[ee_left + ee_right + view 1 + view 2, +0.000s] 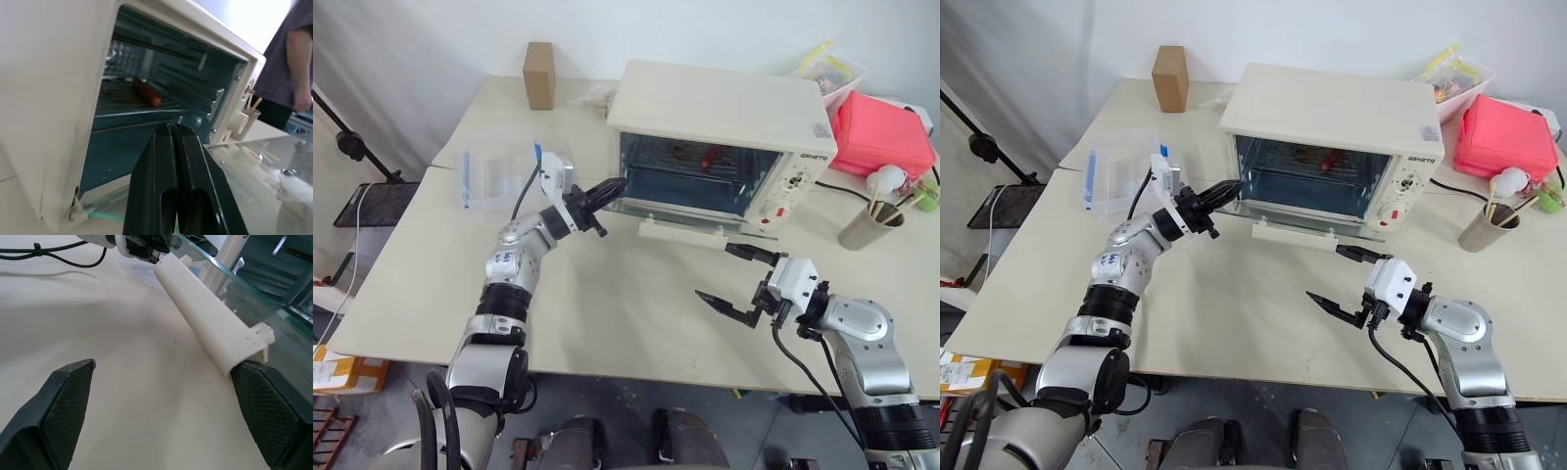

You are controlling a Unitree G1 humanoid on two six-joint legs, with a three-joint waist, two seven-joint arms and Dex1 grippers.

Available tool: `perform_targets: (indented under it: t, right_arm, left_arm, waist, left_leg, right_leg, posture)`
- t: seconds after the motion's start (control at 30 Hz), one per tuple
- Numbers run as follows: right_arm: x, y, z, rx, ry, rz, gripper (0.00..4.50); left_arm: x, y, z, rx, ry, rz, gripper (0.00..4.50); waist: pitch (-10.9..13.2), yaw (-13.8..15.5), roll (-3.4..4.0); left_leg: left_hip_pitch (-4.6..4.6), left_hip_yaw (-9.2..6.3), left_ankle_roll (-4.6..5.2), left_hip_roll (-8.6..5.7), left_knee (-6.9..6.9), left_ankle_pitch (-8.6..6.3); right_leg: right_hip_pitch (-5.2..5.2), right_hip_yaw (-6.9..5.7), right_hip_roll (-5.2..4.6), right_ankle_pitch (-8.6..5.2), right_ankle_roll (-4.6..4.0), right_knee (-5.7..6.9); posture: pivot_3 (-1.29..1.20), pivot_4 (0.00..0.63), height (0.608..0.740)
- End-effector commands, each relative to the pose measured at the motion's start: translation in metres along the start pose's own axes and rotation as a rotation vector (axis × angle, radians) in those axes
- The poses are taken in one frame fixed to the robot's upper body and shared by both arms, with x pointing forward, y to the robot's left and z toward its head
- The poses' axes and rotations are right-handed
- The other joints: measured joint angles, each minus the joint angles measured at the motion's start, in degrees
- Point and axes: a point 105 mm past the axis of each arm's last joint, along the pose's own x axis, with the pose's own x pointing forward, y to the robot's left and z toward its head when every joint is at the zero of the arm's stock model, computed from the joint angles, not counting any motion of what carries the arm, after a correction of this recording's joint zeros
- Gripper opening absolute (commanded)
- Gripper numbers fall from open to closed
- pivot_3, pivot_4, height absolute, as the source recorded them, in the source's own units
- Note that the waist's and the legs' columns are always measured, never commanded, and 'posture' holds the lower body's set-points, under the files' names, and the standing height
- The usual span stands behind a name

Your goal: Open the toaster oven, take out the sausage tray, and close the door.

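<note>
Nearest to me, my right gripper (736, 282) hangs over the bare table (607, 313) with its two fingers spread wide and nothing between them; one fingertip sits just beside the end of the door's cream bar handle (210, 316). The door (690, 223) itself is only partly down, slanting out from the front of the toaster oven (715, 137), the glass panel not yet level above the tabletop.

Further in, my left gripper (604, 195) is clenched tight on nothing — fingers pressed together, tips at the left edge of the oven mouth, by the door hinge.

Deepest of all, inside the oven cavity, sits the sausage tray (117, 93) with the red sausage (146, 92) lying on it. I judge the tray light but stiff, thin metal with a shallow lip, and probably greasy, so slippery under my pads. The sausage is round and loose — it could roll off if I tip the tray. The front rim looks like the place to pinch, then a level pull straight out over the glass. My left fingers would have to part before they can take that rim.
</note>
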Motion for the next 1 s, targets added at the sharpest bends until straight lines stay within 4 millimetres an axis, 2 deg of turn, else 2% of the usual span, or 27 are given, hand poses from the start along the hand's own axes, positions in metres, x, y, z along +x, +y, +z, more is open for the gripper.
perform_targets:
  t: [0.03, 0.2, 0.33, 0.37, 0.47, 0.6, 0.8, 0.93, 1.0]
  right_arm:
    - [-0.018, -0.002, 0.009, -0.063, 0.015, -0.068, 4.50]
    - [-0.056, 0.006, 0.000, -0.044, 0.115, -0.201, 4.50]
    - [-0.101, 0.020, -0.016, 0.014, 0.255, -0.368, 4.50]
    - [-0.107, 0.021, -0.018, 0.026, 0.271, -0.398, 4.50]
    - [-0.119, 0.009, -0.010, -0.010, 0.289, -0.495, 4.50]
    - [-0.110, -0.006, 0.009, -0.029, 0.245, -0.509, 4.50]
    - [-0.093, -0.008, 0.012, -0.016, 0.216, -0.435, 4.50]
    - [-0.070, -0.016, 0.025, -0.069, 0.156, -0.386, 4.50]
    - [-0.043, -0.023, 0.037, -0.101, 0.110, -0.316, 4.50]
  left_arm:
    - [0.000, -0.008, -0.006, 0.053, 0.053, -0.094, 0.07]
    - [-0.008, -0.014, -0.018, 0.061, 0.104, -0.157, 0.07]
    - [-0.012, -0.020, -0.032, 0.081, 0.145, -0.182, 0.07]
    - [-0.013, -0.021, -0.034, 0.085, 0.150, -0.186, 0.07]
    - [-0.015, -0.024, -0.043, 0.107, 0.171, -0.183, 0.07]
    - [-0.023, -0.028, -0.054, 0.119, 0.208, -0.184, 0.07]
    - [-0.030, -0.031, -0.061, 0.120, 0.227, -0.172, 0.07]
    - [-0.043, -0.028, -0.067, 0.128, 0.251, -0.133, 0.07]
    - [-0.056, -0.023, -0.064, 0.113, 0.226, -0.071, 0.07]
  waist:
    - [0.01, 0.11, -0.01]
    - [0.03, 1.18, -0.05]
    - [0.03, 1.44, -0.05]
    - [0.02, 1.41, -0.05]
    - [0.03, 0.92, -0.05]
    - [0.03, -0.10, -0.05]
    - [0.03, 0.31, -0.05]
    - [0.02, 0.00, -0.05]
    - [0.00, -0.41, -0.01]
  left_leg:
    - [0.00, 0.00, 0.00, 0.00, 0.00, 0.00]
    - [-0.13, -0.03, 0.06, -0.02, 0.14, -0.04]
    - [-0.06, -0.05, 0.06, -0.02, 0.19, -0.09]
    - [-0.07, -0.04, 0.06, -0.02, 0.17, -0.09]
    - [-0.06, 0.00, 0.07, -0.02, 0.17, -0.10]
    - [0.08, 0.08, 0.05, 0.00, 0.17, -0.14]
    - [0.07, 0.06, 0.06, 0.02, 0.17, -0.15]
    - [0.06, 0.09, 0.14, 0.01, 0.23, -0.19]
    - [0.10, 0.09, 0.13, 0.02, 0.23, -0.19]
  right_leg:
    - [0.00, 0.00, 0.00, 0.00, 0.00, 0.00]
    - [0.00, -0.05, -0.03, 0.01, 0.02, -0.04]
    - [0.05, -0.03, -0.04, 0.00, 0.02, -0.14]
    - [0.05, -0.02, -0.04, 0.00, 0.02, -0.22]
    - [0.04, 0.05, -0.05, 0.01, 0.03, -0.24]
    - [0.05, 0.19, -0.07, 0.02, 0.05, -0.10]
    - [0.02, 0.15, -0.08, 0.01, 0.04, -0.04]
    - [0.04, 0.17, -0.10, 0.01, 0.04, -0.05]
    - [0.04, 0.18, -0.09, 0.01, 0.04, -0.02]
  posture:
    - [0.00, 0.150, 0.740]
    - [0.00, 0.150, 0.740]
    - [0.00, 0.150, 0.740]
    - [0.00, 0.150, 0.740]
    - [0.00, 0.150, 0.740]
    - [0.00, 0.150, 0.740]
    - [0.00, 0.150, 0.740]
    - [0.00, 0.150, 0.740]
    - [0.00, 0.150, 0.740]
